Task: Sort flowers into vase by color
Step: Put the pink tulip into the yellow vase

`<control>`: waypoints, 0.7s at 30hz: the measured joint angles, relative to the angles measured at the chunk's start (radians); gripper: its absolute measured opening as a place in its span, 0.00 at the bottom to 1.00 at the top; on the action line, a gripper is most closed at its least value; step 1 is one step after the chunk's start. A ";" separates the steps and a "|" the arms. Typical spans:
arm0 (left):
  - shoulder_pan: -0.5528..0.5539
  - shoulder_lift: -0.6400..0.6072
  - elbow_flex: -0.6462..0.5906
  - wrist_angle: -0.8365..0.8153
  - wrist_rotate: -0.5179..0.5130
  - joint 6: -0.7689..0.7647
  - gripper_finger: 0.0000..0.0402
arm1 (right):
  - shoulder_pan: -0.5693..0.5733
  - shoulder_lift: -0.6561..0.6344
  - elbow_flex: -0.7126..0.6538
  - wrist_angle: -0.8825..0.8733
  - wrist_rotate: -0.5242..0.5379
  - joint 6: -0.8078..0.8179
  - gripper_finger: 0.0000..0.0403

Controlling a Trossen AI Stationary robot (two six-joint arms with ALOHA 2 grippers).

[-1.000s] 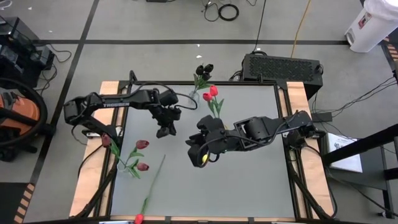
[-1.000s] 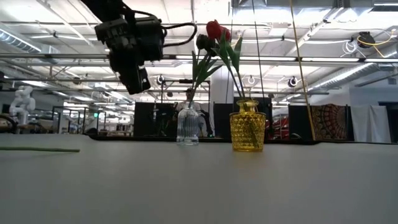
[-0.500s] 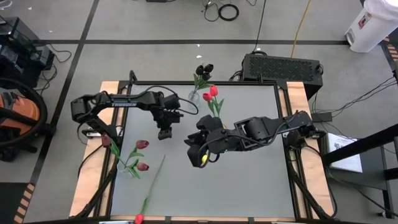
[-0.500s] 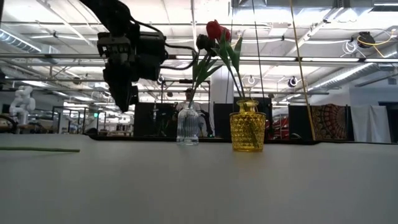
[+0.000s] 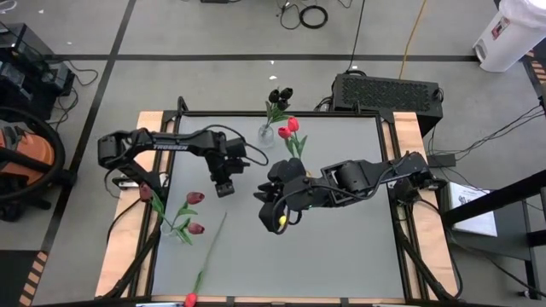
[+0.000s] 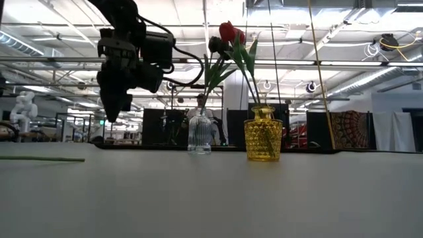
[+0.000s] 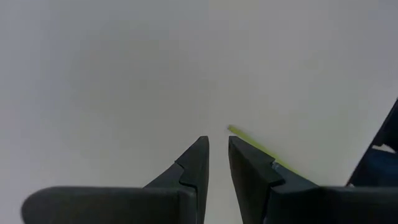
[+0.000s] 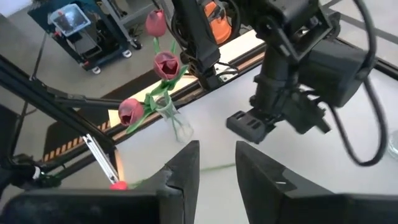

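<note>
My left gripper [image 5: 223,189] [image 6: 110,114] hangs above the table's middle left, pointing steeply down, open by a narrow gap [image 7: 217,146] with nothing in it. Just beyond its fingertips lies the stem end [image 7: 249,144] of a loose red tulip [image 5: 209,251], flat on the table with its head [image 5: 189,299] at the near edge. My right gripper [image 5: 273,211] [image 8: 217,152] is held high over the middle, open and empty. A yellow vase [image 6: 262,135] holds red tulips [image 5: 289,129]. A clear vase [image 6: 199,132] [image 5: 267,133] holds dark tulips [image 5: 280,94].
A small clear vase [image 8: 175,122] with maroon tulips [image 5: 194,198] stands near the table's left edge. Wooden strips [image 5: 128,247] border the table on both sides. A black box [image 5: 388,92] sits behind the far edge. The near right part of the table [image 5: 341,256] is bare.
My left gripper has sunk and drifted toward the table's left and near edges, tilting as it went, so its fingers now point more steeply down. Its finger gap looks the same. The flowers and vases have stayed in place.
</note>
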 joint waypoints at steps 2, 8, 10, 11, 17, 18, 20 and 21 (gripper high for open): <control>-0.027 0.000 0.000 -0.006 0.000 -0.043 0.17 | 0.000 0.000 0.000 -0.005 -0.002 -0.010 0.24; -0.127 0.000 0.000 -0.009 -0.026 -0.181 0.17 | 0.000 0.000 0.000 -0.028 -0.040 -0.050 0.24; -0.164 0.000 0.000 -0.009 -0.066 -0.231 0.17 | 0.000 0.000 0.000 -0.038 -0.057 -0.062 0.24; -0.180 0.000 0.000 -0.009 -0.090 -0.253 0.17 | 0.000 0.000 0.000 -0.048 -0.059 -0.063 0.24; -0.248 0.000 0.000 0.003 -0.175 -0.373 0.17 | 0.010 0.000 0.000 -0.077 -0.058 -0.106 0.24; -0.254 0.000 0.000 0.013 -0.180 -0.394 0.17 | 0.011 0.000 0.000 -0.077 -0.059 -0.117 0.24; -0.260 0.000 0.000 0.033 -0.183 -0.436 0.17 | 0.013 0.000 0.000 -0.077 -0.059 -0.137 0.24; -0.260 0.001 0.000 0.041 -0.183 -0.455 0.17 | 0.014 0.000 0.000 -0.077 -0.059 -0.143 0.24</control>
